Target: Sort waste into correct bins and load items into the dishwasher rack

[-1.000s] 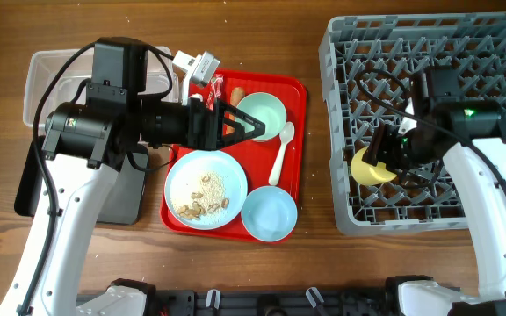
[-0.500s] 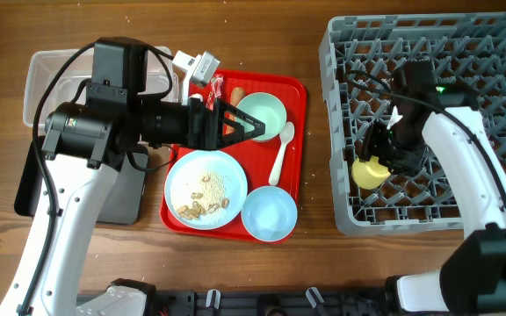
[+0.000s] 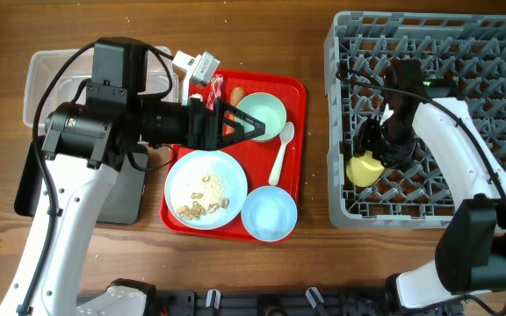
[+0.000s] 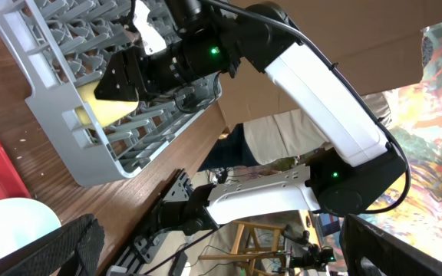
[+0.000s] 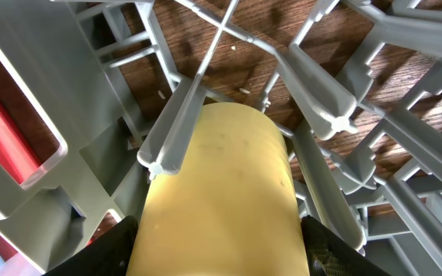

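Note:
The small yellow cup [image 3: 363, 168] lies in the front left part of the grey dishwasher rack [image 3: 499, 53]. My right gripper [image 3: 378, 147] is shut on it; in the right wrist view the cup [image 5: 221, 176] fills the space between the fingers [image 5: 221, 257], among the rack's pegs. My left gripper [image 3: 246, 128] is open and empty, hovering over the red tray beside the mint green bowl [image 3: 266, 110]. On the tray lie the pale blue plate [image 3: 205, 189] with beige crumbs, the pale blue bowl [image 3: 269, 213], the white spoon [image 3: 280, 151], the red wrapper [image 3: 216, 90] and the orange stick [image 3: 236, 95]. The paper ball is not in view.
The clear tub [image 3: 51, 75] stands at the back left and the black tray [image 3: 29, 189] lies in front of it, both partly under my left arm. The red serving tray [image 3: 299, 132] sits between them and the rack. The left wrist view shows the rack [image 4: 52, 46] and the cup [image 4: 102, 103].
My right arm has moved down, and the yellow cup has shifted a little left in the rack. The left arm has not moved.

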`<state>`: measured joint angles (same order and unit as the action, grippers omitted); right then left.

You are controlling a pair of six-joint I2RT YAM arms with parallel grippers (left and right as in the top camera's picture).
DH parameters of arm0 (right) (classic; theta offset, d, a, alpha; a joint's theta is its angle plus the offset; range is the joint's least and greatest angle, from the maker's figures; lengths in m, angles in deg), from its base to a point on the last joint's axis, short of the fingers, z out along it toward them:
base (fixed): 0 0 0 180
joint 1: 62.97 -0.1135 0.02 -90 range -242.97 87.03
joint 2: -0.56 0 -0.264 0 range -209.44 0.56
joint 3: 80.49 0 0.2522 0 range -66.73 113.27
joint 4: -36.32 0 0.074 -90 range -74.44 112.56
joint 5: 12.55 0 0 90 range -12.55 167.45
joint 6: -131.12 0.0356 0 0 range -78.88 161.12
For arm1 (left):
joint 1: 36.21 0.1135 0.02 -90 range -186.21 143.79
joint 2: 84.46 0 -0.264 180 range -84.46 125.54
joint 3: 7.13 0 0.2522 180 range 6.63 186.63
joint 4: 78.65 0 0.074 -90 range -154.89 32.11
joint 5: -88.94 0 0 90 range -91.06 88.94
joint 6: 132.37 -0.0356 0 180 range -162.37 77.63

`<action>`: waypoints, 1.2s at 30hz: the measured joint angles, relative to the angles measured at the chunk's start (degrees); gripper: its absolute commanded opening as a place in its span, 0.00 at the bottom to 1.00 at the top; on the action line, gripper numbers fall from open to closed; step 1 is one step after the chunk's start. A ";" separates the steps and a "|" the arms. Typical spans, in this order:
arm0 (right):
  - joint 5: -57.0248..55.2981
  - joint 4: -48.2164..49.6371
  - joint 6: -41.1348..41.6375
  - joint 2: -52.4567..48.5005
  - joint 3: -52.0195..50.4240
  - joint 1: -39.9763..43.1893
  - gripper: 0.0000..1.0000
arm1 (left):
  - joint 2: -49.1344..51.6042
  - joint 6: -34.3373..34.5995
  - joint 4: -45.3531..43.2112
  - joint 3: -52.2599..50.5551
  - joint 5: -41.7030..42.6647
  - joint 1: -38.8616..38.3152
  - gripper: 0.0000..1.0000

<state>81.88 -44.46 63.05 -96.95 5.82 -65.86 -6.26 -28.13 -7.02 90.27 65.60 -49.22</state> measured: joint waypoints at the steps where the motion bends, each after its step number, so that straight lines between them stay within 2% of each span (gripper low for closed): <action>1: 0.00 0.00 -0.31 0.00 0.00 0.00 0.63 | 0.00 0.00 0.00 0.00 0.00 0.00 1.00; 5: -0.63 -0.02 -2.60 0.00 0.00 -0.79 0.75 | 0.00 0.00 0.00 0.00 -0.02 0.00 1.00; 10: -0.87 -0.02 -3.89 0.52 0.00 -2.23 0.76 | 0.00 0.00 0.00 0.00 -0.02 0.00 1.00; 11: -0.87 -0.11 -4.28 2.75 -0.02 -2.23 0.79 | 0.00 0.00 0.00 0.00 -0.02 0.00 1.00; 14: -0.76 -0.31 -4.98 9.53 -0.04 -2.23 0.80 | 0.00 0.00 0.00 0.00 -0.04 0.00 1.00; 16: 1.31 0.17 -6.93 15.45 -0.04 -2.23 0.76 | 0.00 0.00 -0.02 0.00 -0.44 0.00 1.00; 18: 5.88 2.01 -9.11 19.87 -0.09 -2.23 0.57 | 0.00 0.00 0.04 0.00 -2.19 0.00 1.00; 19: 8.39 2.73 -9.90 21.66 -0.11 -2.23 0.51 | 0.00 0.00 0.04 0.00 -3.28 -0.02 1.00; 20: 11.54 3.30 -10.56 23.65 -0.09 -2.23 0.41 | 0.00 0.00 0.20 0.00 -5.20 0.00 1.00; 21: 13.42 3.06 -10.51 24.74 -0.09 -2.23 0.37 | 0.00 0.02 0.20 0.00 -7.13 -0.02 1.00; 23: 16.15 0.61 -10.80 25.20 -0.11 -2.23 0.36 | 0.00 0.04 0.31 0.00 -11.89 -0.02 1.00; 25: 17.00 -0.42 -11.41 25.20 -0.11 -3.34 0.38 | -0.02 0.74 4.37 0.11 -24.65 -1.60 0.98; 27: 17.62 -0.44 -11.76 25.20 -0.09 -5.09 0.39 | 0.00 2.08 10.10 0.20 -36.87 -5.01 0.85; 30: 18.05 -0.46 -11.78 25.20 -0.09 -5.70 0.40 | -0.04 7.45 19.15 -0.87 -52.24 -10.21 0.73; 32: 18.08 -0.46 -11.78 25.20 -0.11 -5.70 0.41 | -0.52 9.77 16.35 -6.27 -55.12 -14.69 0.66; 36: 18.73 -0.94 -11.80 25.20 -0.09 -5.70 0.41 | -0.13 13.09 9.07 -16.41 -56.81 -22.71 0.68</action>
<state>100.61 -45.40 51.25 -71.75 5.73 -71.57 -6.39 -15.04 2.05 73.85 8.79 -71.93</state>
